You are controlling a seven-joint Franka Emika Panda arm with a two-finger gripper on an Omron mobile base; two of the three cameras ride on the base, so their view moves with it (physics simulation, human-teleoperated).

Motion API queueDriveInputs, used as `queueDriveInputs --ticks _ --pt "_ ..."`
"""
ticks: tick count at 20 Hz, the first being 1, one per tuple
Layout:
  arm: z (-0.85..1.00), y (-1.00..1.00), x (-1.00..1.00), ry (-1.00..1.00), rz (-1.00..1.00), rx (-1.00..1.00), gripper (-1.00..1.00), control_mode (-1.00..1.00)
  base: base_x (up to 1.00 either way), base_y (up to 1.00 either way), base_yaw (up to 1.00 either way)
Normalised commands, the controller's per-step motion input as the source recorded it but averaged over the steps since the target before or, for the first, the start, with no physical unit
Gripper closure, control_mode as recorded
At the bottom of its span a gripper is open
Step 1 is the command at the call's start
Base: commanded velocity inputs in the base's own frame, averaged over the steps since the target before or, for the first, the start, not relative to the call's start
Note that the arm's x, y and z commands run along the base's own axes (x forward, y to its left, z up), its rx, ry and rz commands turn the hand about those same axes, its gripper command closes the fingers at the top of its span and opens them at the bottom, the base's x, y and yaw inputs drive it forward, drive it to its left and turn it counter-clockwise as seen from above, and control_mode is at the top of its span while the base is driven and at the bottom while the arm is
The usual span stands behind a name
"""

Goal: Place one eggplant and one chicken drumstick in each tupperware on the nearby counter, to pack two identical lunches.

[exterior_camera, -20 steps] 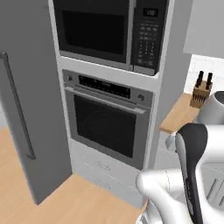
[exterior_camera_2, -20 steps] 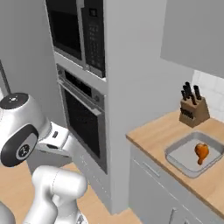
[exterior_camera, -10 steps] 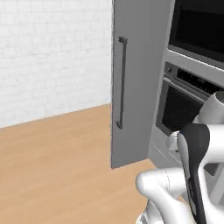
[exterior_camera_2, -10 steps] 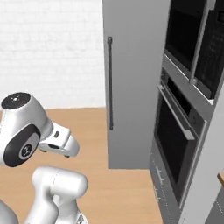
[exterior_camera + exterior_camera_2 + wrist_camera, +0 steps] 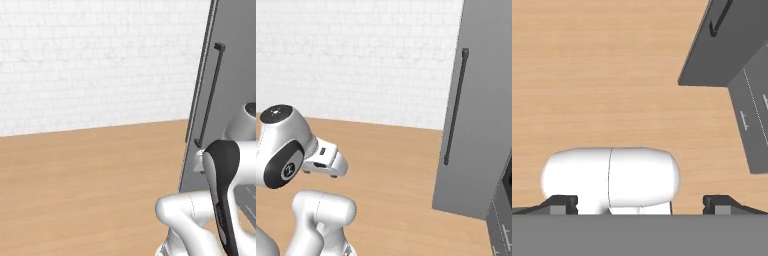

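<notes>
Below the gripper (image 5: 640, 202), whose jaws stand wide and empty, lies bare wood floor (image 5: 602, 75), with a tall grey cabinet (image 5: 724, 45) off to one side; no tupperware or food nearby, so the base risks clipping that cabinet while driving.

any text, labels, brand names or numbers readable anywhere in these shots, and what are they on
None can be read.
The tall grey cabinet and its dark bar handle carry no lettering.
The white brick wall and the wood floor are bare.
The round dark joint cap on the arm bears a small pale mark, too small to read.
</notes>
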Motion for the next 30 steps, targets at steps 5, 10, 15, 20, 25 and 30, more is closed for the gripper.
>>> queueDriveInputs --ticks 5,10,15,20,25,30 --pt "0.00 0.00 0.00 0.00 0.00 0.00 -1.00 1.00 1.00 0.91 -0.40" --pt "0.00 0.00 0.00 0.00 0.00 0.00 -1.00 1.00 0.97 0.87 -0.22" --pt "0.00 0.00 0.00 0.00 0.00 0.00 -1.00 1.00 1.00 -0.04 0.16" --pt "0.00 0.00 0.00 0.00 0.00 0.00 -1.00 1.00 1.00 -0.09 0.09" --pt "0.00 0.00 0.00 0.00 0.00 0.00 -1.00 1.00 0.95 0.81 -0.44" --pt "0.00 0.00 0.00 0.00 0.00 0.00 -1.00 1.00 0.62 0.69 -0.74"
